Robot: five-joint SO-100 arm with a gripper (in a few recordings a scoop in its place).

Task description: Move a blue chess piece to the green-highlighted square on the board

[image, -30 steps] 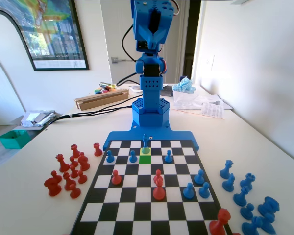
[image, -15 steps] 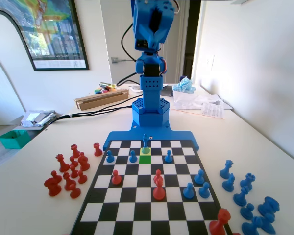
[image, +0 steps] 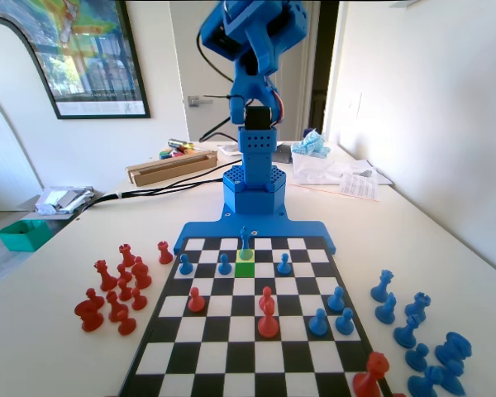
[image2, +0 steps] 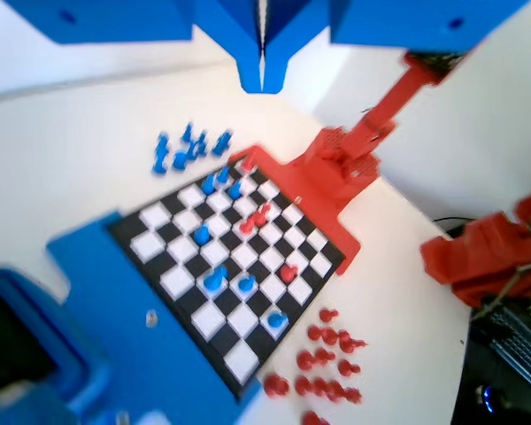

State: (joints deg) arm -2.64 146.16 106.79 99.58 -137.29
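The slim blue chess piece [image: 245,239] stands on the pale yellow square [image: 245,255] in the board's second-farthest row, just in front of the arm's base. The green-highlighted square [image: 245,270] lies one square nearer the camera, with nothing on it. In the blurred wrist view the same blue chess piece [image2: 214,279] shows near the board's base edge. My gripper [image2: 262,84] hangs high above the board [image: 256,364], far from every piece. Its jaws are pressed together with nothing between them. In the fixed view the raised arm [image: 252,37] is folded above its base.
Three blue pawns [image: 224,265] stand in the green square's row, two left of it and one right. Red pieces [image: 267,318] and more blue pawns [image: 318,322] stand mid-board. Captured red pieces [image: 116,289] lie left of the board and captured blue ones [image: 417,331] right.
In the fixed view the arm's upper part has swung and tilted toward the left. No piece on the board has moved.
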